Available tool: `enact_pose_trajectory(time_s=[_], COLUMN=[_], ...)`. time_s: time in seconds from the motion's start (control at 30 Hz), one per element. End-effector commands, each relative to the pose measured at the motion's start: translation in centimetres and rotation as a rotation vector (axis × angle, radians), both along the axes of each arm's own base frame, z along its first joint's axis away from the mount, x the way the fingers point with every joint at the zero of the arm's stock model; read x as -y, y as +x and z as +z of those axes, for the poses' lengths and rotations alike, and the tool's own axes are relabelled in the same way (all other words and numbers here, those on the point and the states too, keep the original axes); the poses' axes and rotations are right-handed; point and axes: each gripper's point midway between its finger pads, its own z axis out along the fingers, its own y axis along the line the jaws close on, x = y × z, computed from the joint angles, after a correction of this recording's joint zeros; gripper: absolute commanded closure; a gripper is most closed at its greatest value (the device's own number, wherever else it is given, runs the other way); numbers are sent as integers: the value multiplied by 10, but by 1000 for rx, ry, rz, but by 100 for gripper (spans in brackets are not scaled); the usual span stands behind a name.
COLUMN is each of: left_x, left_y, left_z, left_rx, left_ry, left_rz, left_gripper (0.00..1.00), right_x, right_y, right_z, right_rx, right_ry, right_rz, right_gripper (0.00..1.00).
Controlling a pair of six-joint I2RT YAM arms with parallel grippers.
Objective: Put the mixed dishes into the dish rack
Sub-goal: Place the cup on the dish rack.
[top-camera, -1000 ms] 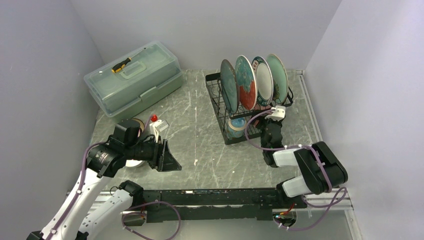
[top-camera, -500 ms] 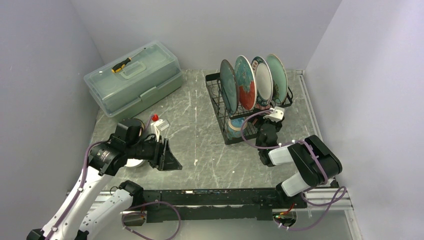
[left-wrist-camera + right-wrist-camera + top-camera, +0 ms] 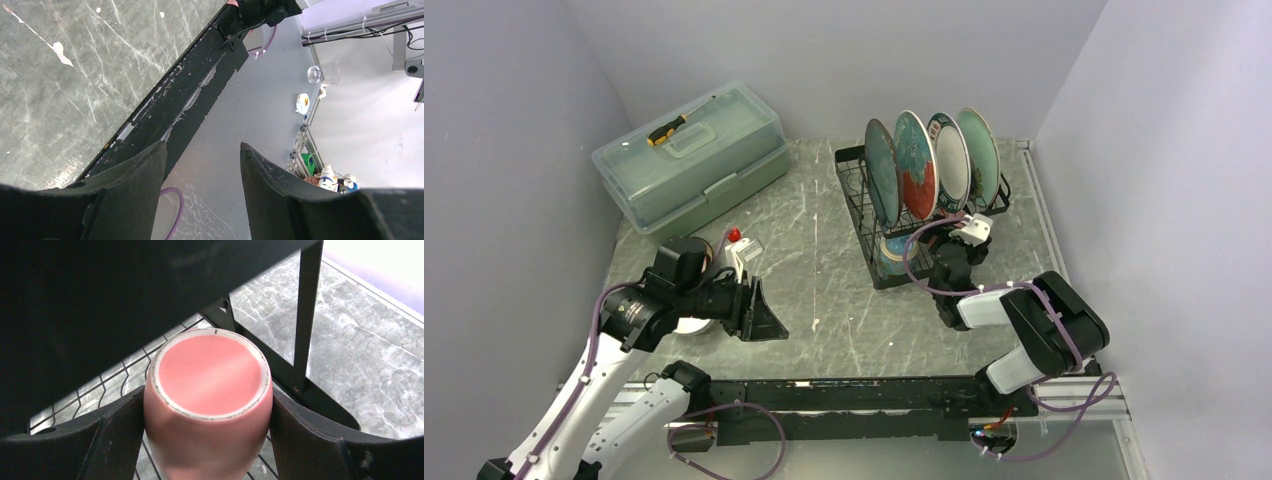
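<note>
Black wire dish rack stands just ahead of the right gripper, with four plates upright above it. During the last second this gripper has only turned a little by the lower tier. It carries the pink mug, clamped on both sides, base turned to the wrist camera. I judge the mug is nearly at its place, with a blue mug to the gripper's left. The left gripper has not moved; its jaws stand apart with nothing between. Behind its wrist a white dish is mostly hidden by the arm. From above, only a little of the pink mug can be seen.
</note>
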Motion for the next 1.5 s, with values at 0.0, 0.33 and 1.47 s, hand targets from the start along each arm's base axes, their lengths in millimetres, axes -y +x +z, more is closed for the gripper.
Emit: enact_pose_trajectory(time_s=[0.0,0.33,1.47], left_x=[1,0,-2], left_y=[-1,-8,-11], left_z=[2,6,8], left_rx=[25,11,3], left_ry=[-19,-31,-43], left_rz=[-17,-14,9], left_gripper=[39,39,39], right_x=[-6,-3,-9], right_y=[0,-10,-10], right_z=[-19,-36,-22], right_rx=[-95,-116,-139], right_ry=[-3,41,33], right_rz=[12,1,-3], right_gripper=[30,30,0])
